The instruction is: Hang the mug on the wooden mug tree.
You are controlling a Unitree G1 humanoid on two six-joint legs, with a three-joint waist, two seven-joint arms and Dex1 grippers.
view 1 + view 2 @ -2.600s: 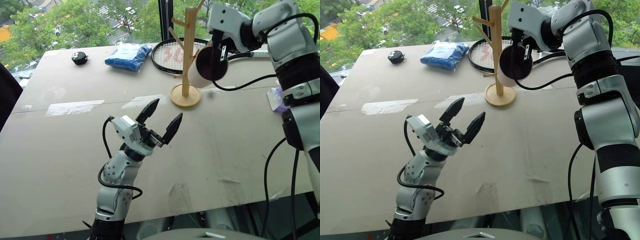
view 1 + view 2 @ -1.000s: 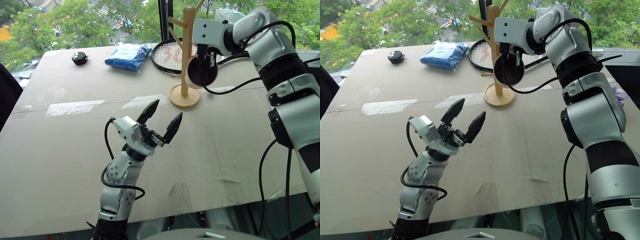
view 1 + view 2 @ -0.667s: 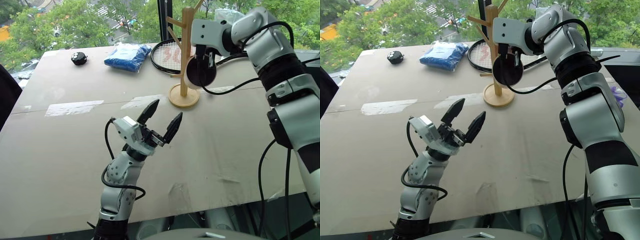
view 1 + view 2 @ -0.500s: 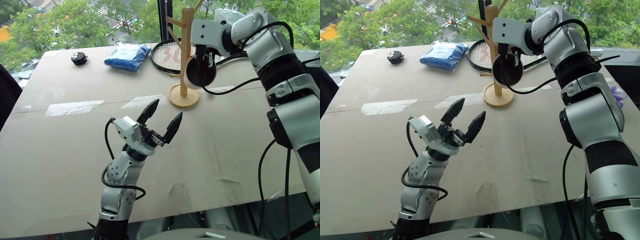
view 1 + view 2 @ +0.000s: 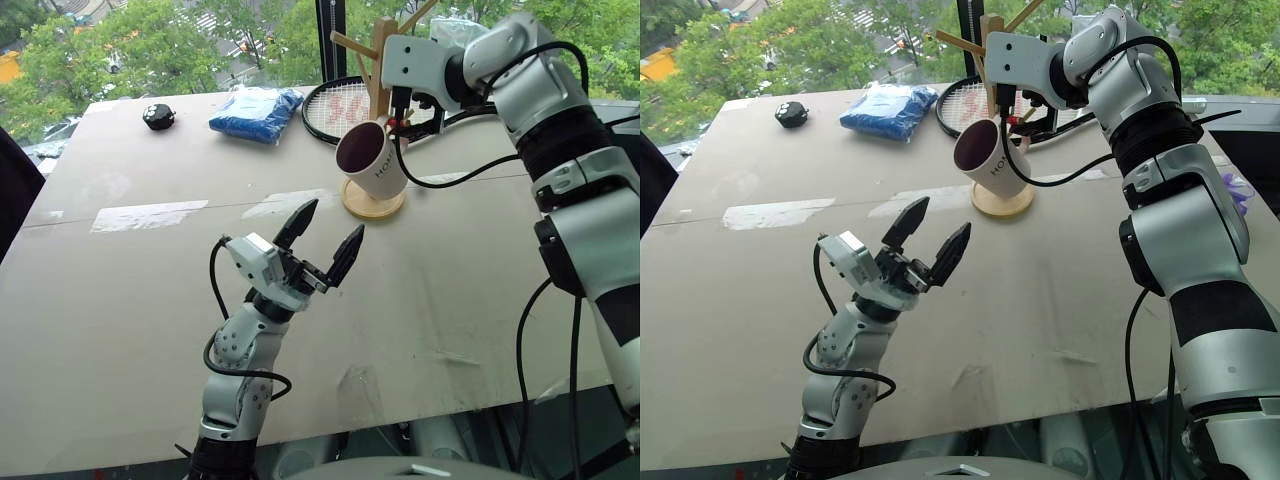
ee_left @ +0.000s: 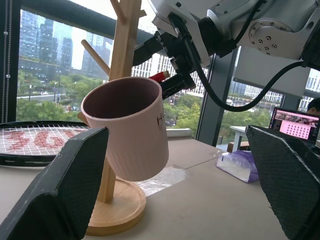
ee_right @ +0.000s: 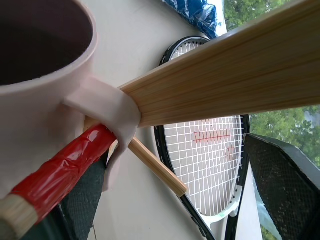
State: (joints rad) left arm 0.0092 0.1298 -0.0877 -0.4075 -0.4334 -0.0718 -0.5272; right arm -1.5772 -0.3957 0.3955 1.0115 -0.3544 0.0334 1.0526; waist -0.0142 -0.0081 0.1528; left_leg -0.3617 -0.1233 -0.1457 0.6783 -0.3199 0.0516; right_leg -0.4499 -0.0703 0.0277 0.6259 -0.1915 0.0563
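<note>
Right gripper [image 7: 165,200] has sprung open; mug [image 5: 370,160] now swings on the wooden mug tree [image 5: 378,60], peg tip plainly visible; left gripper [image 5: 322,240] open.

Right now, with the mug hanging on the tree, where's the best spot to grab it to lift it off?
Probably the mug's body, across the ribbed wall just below the rim, coming from the near, table side. Its handle is threaded over a peg of the wooden mug tree, so that loop is taken, while the tilted body hangs free.
</note>
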